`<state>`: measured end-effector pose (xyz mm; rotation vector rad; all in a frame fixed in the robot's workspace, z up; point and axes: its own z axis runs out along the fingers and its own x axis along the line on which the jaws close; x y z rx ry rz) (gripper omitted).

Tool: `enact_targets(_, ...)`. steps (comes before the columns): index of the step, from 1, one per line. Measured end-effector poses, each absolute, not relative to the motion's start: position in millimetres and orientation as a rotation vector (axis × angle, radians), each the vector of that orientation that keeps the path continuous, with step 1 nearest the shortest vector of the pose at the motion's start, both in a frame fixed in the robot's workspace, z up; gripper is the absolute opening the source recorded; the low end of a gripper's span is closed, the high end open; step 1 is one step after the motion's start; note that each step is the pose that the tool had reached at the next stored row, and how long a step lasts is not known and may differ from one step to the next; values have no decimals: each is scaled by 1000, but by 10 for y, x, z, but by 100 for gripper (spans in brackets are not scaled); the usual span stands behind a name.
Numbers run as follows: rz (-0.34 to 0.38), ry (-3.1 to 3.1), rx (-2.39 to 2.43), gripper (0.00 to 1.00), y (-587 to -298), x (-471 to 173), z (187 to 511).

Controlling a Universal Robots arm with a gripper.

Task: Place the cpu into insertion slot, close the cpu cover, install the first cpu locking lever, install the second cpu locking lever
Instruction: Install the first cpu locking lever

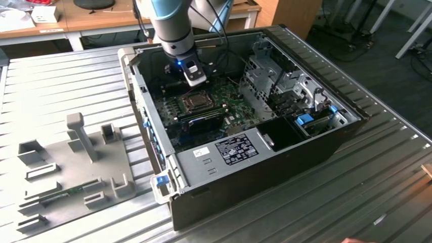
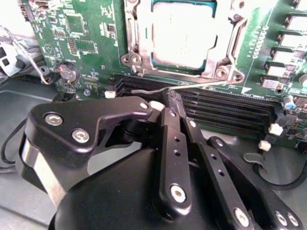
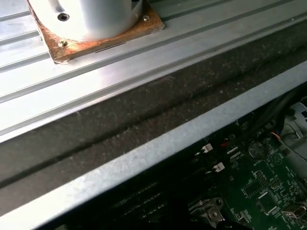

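Note:
The cpu lies flat in the insertion slot on the green board, its top shining pale. The silvery cpu cover lies down around it as a frame. A thin wire locking lever runs along the socket's edge beside the black memory slots. My gripper has its black fingers shut together, and their tip meets this lever; whether the wire is pinched between them I cannot tell. In the exterior view the gripper hangs inside the open computer case, just behind the socket.
Long black memory slots lie between gripper and socket. Case walls and a drive cage enclose the board. Loose cables lie at the board's edge. A grey fixture plate rests on the ribbed table at the exterior view's left.

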<state>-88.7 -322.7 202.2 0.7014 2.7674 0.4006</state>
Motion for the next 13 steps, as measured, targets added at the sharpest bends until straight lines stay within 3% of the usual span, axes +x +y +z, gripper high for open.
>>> enact_targets(13,401,2767,701,10,-3227,-856,1946)
